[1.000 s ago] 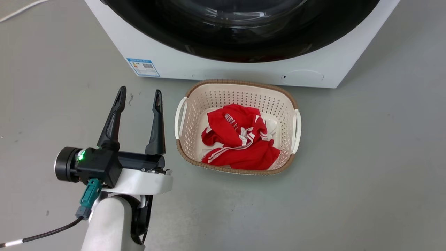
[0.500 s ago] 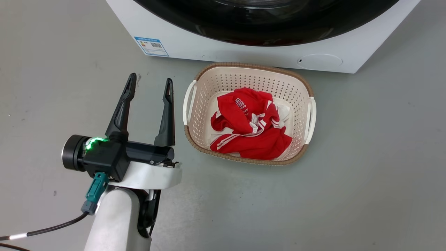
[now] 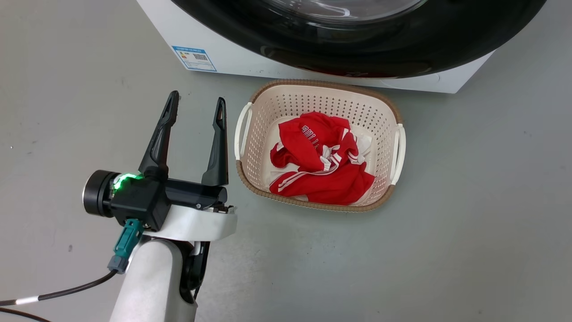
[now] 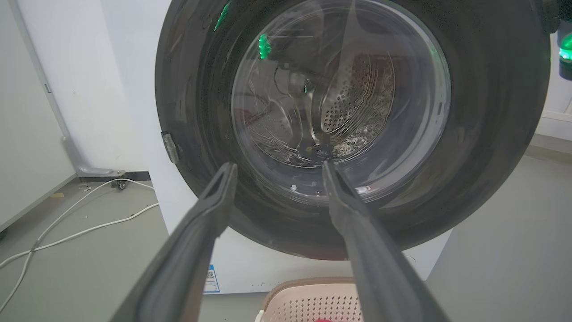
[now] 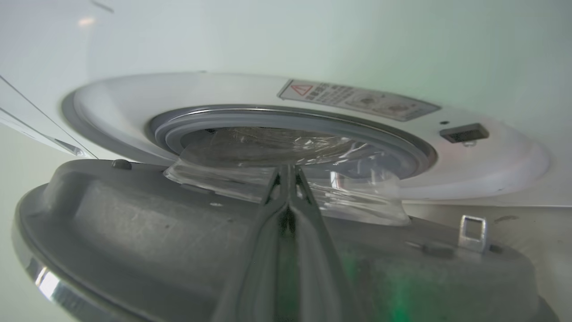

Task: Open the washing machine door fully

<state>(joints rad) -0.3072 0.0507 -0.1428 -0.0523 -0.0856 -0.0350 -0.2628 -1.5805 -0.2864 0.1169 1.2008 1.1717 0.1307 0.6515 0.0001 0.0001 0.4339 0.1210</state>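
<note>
Washing machine door (image 3: 447, 49) stands ajar at the front of the washing machine (image 3: 232, 62), its free side swung out over the floor (image 3: 469, 223) and far from fully open; the right tool (image 5: 286, 172), fingers pressed together on nothing, reaches into the gap between the door's grey inner face and the machine's white front, tips near the glass bowl (image 5: 357, 197); a push there could skid off, since the bowl is smooth, bulging and clear, and the door might then swing shut; the metal latch loop (image 5: 473, 226) close by could snag a finger; the left tool (image 3: 197, 98) hangs with fingers apart above the floor just left of the basket (image 3: 321, 82), facing the glossy black outer face, and seems to lie in the door's likely swing, so a knock is possible; the basket, perforated cream plastic with a woven brown rim, sits on the floor just before the machine's front, holding a crumpled red garment (image 3: 321, 170); the door's lower edge passes near that rim and may catch it.
</note>
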